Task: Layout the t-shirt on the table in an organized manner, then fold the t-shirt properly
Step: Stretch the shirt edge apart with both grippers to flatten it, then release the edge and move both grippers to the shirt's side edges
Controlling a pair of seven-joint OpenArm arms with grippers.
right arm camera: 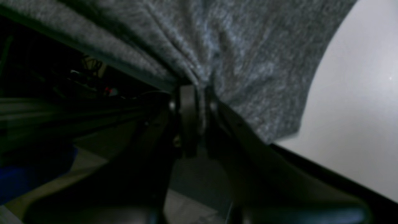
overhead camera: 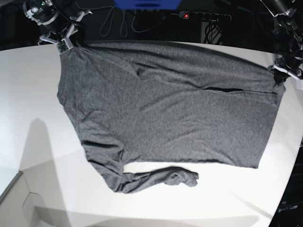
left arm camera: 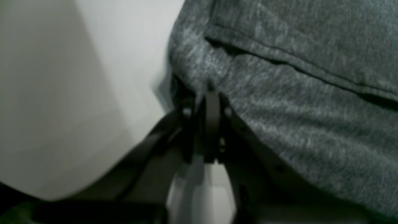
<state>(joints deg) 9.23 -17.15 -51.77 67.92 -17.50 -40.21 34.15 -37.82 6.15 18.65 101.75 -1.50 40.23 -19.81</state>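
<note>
- Left jaws (left arm camera: pixel 207 96) are closed, pinching an edge of the t-shirt (overhead camera: pixel 170 109); a stitched hem runs just beyond them.
- Right jaws (right arm camera: pixel 199 90) are clamped on bunched shirt fabric at the opposite far corner.
- No readable writing shows.
- The shirt lies spread between the two jaws on the white desk (overhead camera: pixel 38 142), one sleeve twisted at the near side.
- Dark room and cables lie behind.

**Soft knit on a smooth white top**

The t-shirt (overhead camera: pixel 180 109) is matt, heathered grey knit cloth, slightly fuzzy, with stitched hems. The desk (overhead camera: pixel 38 142) looks smooth, plain white, faintly sheened. Each end effector appears as dark matt plastic.
</note>
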